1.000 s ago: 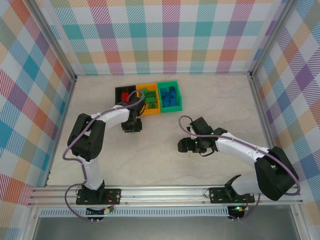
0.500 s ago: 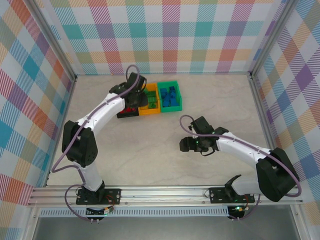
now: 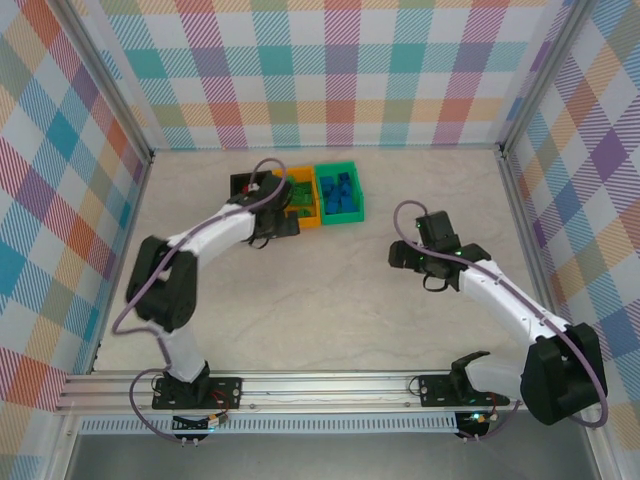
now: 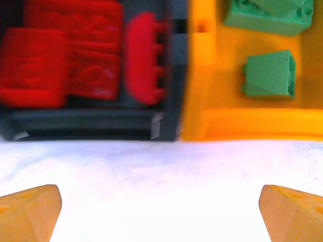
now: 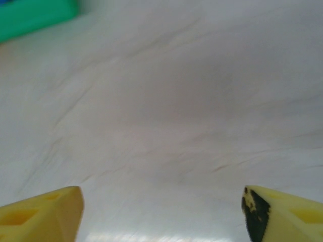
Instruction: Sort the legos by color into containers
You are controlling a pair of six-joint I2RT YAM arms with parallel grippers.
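1. Fingertips (image 4: 30,212) of the left gripper (image 4: 161,214) stand spread wide at the lower corners of its wrist view, with nothing but pale table (image 4: 161,171) between them.
2. Just ahead of that open claw sits the black bin (image 4: 171,101), its near wall facing the camera, and red bricks (image 4: 70,55) are piled inside, one of them tipped on edge against the right-hand wall.
3. Pressed against the black bin's right side is the orange bin (image 4: 212,121), with green bricks (image 4: 268,74) lying on its floor.
4. Over to the right gripper (image 5: 161,212): its fingers are parted as well, and it holds nothing above the bare tabletop.
5. A corner of the green bin (image 5: 35,15) peeks into the top left of the right wrist view.
6. From above, the green bin closes the right end of the row, touching the orange one, and blue bricks (image 3: 338,192) fill it.
7. The left arm (image 3: 215,232) reaches to the near side of the black and orange bins, while the right arm (image 3: 500,295) hangs near the row, off to its right.
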